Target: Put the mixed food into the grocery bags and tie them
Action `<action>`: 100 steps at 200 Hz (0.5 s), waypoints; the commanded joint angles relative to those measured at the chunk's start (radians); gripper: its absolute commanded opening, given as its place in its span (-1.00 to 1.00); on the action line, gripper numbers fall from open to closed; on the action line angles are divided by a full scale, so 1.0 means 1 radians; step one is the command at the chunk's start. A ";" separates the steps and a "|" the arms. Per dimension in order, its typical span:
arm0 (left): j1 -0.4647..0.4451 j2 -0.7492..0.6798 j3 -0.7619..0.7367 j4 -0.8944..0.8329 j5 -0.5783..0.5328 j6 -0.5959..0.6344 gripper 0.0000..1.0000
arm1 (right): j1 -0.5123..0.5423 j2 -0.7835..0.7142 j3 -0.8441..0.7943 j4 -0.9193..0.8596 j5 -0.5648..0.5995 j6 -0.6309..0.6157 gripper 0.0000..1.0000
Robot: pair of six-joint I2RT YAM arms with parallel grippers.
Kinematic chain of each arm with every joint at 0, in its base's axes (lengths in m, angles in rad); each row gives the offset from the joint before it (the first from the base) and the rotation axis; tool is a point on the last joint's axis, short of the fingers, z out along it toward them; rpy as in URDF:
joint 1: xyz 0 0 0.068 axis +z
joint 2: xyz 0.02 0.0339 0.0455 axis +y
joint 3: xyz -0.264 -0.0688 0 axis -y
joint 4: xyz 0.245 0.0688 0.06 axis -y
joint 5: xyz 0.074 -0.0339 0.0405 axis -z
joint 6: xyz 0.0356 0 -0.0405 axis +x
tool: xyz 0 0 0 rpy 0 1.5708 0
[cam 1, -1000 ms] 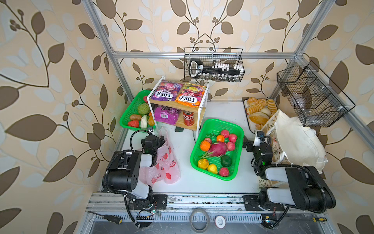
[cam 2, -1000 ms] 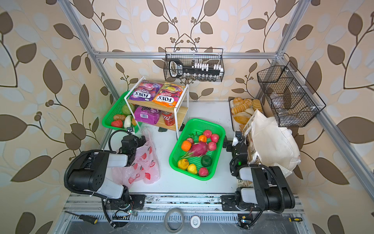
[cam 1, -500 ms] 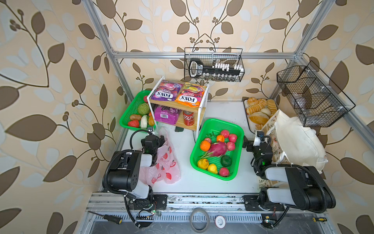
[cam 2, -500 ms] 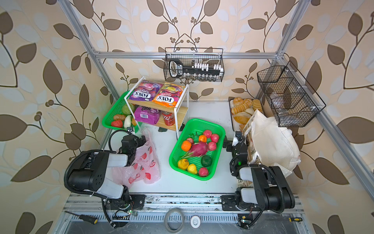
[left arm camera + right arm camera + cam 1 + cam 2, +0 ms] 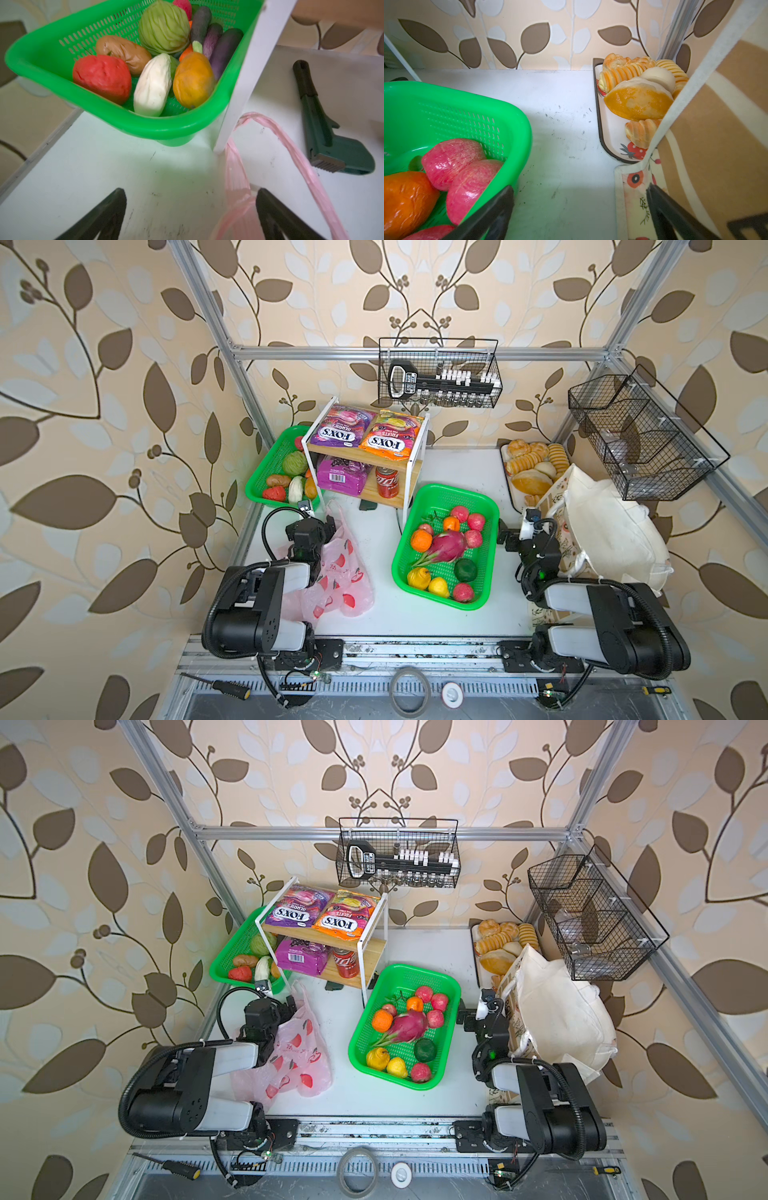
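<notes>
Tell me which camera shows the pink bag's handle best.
The left wrist view: the handle lies looped on the table beside the white shelf leg, close and sharp. Both top views show most of the pink bag, but its handle is small there. The right wrist view misses it.

On the white worktop point(image 5: 415, 622), a green mesh vegetable basket point(image 5: 266, 458) fills the far left corner beside a white-framed wooden rack point(image 5: 409, 481), and a green mesh fruit basket point(image 5: 457, 491) sits at the middle. A white bread tray point(image 5: 612, 133) occupies the far right corner, a cream canvas tote point(image 5: 602, 531) the right edge, and a thin pink printed bag point(image 5: 345, 572) the left.
</notes>
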 commanded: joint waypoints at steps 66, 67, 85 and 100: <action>0.014 -0.308 0.156 -0.227 -0.063 0.010 0.98 | 0.001 -0.378 0.161 -0.512 -0.068 0.098 1.00; 0.013 -0.311 0.158 -0.231 -0.065 0.009 0.98 | 0.001 -0.383 0.163 -0.520 -0.071 0.098 1.00; 0.014 -0.368 0.217 -0.323 -0.117 -0.042 0.98 | 0.001 -0.452 0.228 -0.645 -0.105 0.189 1.00; 0.014 -0.409 0.285 -0.442 -0.161 -0.080 0.98 | -0.008 -0.506 0.298 -0.789 -0.141 0.307 1.00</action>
